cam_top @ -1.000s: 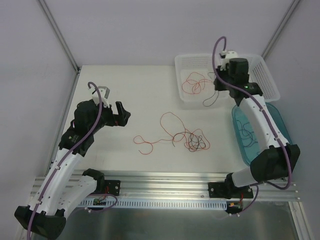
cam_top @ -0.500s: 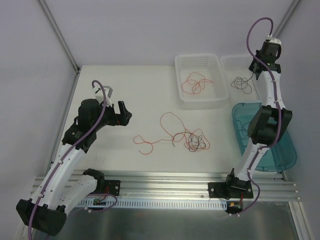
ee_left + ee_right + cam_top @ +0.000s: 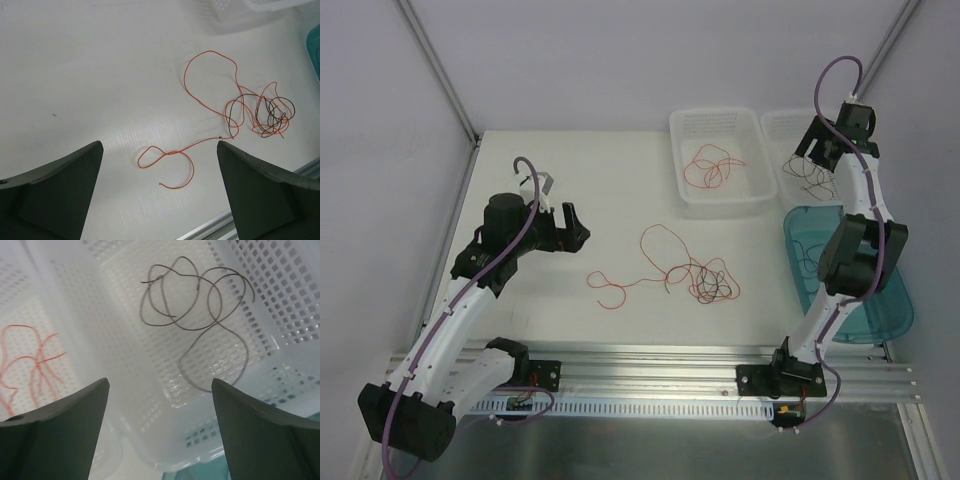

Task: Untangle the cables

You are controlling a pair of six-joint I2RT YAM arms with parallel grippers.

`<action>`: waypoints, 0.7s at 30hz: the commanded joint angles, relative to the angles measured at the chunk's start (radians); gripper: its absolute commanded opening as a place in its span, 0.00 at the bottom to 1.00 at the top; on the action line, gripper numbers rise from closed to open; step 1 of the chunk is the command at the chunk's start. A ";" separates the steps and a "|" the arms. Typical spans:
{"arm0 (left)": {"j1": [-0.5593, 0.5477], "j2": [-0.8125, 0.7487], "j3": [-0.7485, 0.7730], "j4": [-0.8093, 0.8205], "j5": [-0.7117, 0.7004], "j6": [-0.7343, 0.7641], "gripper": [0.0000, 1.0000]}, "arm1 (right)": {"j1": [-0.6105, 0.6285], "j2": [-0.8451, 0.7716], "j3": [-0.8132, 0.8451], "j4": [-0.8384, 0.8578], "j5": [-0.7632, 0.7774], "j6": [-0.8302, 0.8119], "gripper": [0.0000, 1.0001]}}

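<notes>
A tangle of red-orange and dark cables [image 3: 708, 282] lies on the white table, with one red strand [image 3: 610, 290] trailing left to a curled end. My left gripper [image 3: 570, 225] hovers open to the left of it; in its wrist view the red strand's curl [image 3: 170, 152] lies between the fingers [image 3: 55, 195] and the tangle [image 3: 272, 117] to the right. My right gripper [image 3: 810, 150] stands open above the right white basket, where a loose dark cable [image 3: 200, 300] lies free. Nothing sits between the right gripper [image 3: 160, 382] jaws.
A red cable [image 3: 710, 165] lies in the left white basket [image 3: 715, 113], next to the right basket [image 3: 785, 120]. A teal tray [image 3: 880, 300] at the right edge holds another dark cable [image 3: 810, 260]. An aluminium rail runs along the table's near edge.
My right arm swung from the left basket to the right basket, then its jaws opened and the dark cable dropped in. The left arm shifted slightly right.
</notes>
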 commanded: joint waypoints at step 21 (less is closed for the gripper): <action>-0.050 0.211 0.045 0.006 0.241 -0.096 0.99 | 0.723 -0.908 -1.140 0.053 0.075 0.278 0.80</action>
